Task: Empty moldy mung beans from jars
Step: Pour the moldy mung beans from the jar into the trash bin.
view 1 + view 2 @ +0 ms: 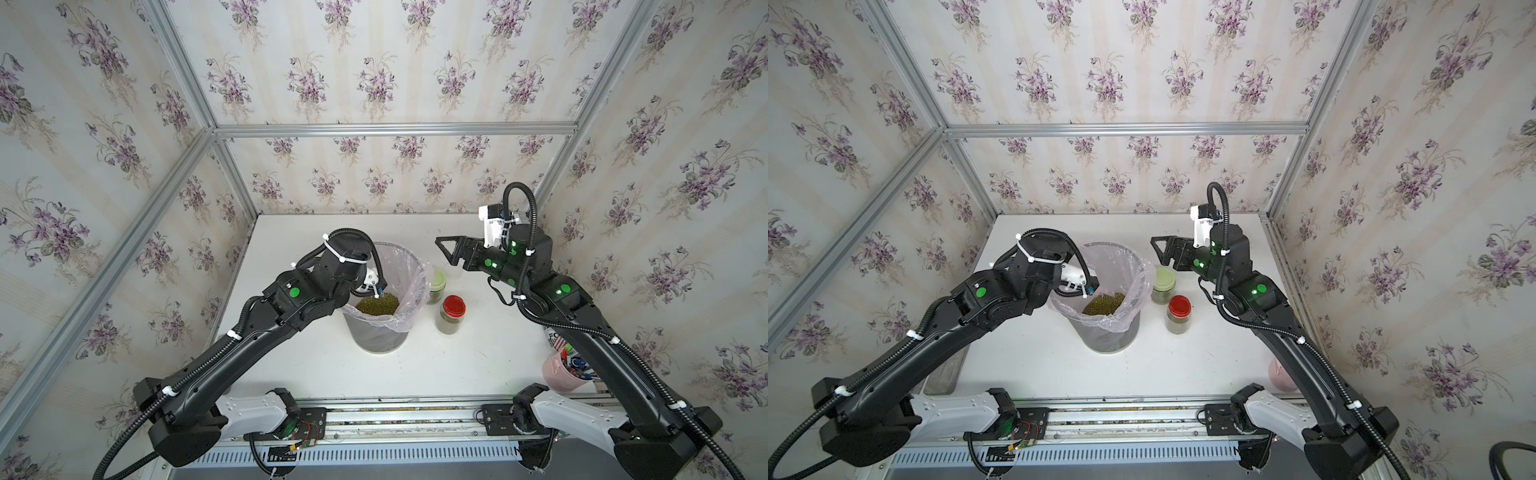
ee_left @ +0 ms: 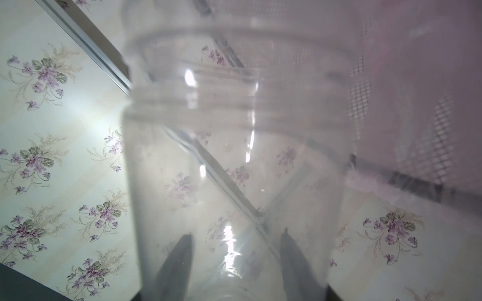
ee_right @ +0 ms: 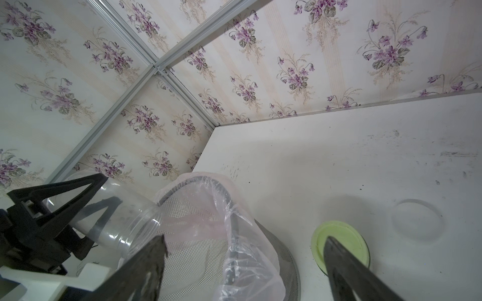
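My left gripper [image 3: 109, 190] is shut on an empty, lidless clear jar [image 2: 234, 156], its fingers [image 2: 180, 260] showing through the glass. The jar [image 3: 112, 216] is tipped with its mouth at the rim of the grey mesh bin [image 1: 378, 338]. In both top views the left wrist hides this gripper and jar. The moldy mung beans [image 1: 378, 303] [image 1: 1104, 303] lie heaped in the bin's pinkish liner. Two closed jars of beans stand right of the bin, one pale-green-lidded [image 1: 436, 284], one red-lidded [image 1: 452, 313]. My right gripper [image 3: 245, 239] [image 1: 449, 249] hangs open and empty above the green lid [image 3: 339, 234].
A translucent round lid [image 3: 417, 219] lies on the white table beyond the green-lidded jar. A pink cup of pens [image 1: 565, 374] and a printed can [image 1: 555, 338] stand at the table's right front, partly behind my right arm. Wallpapered walls close three sides.
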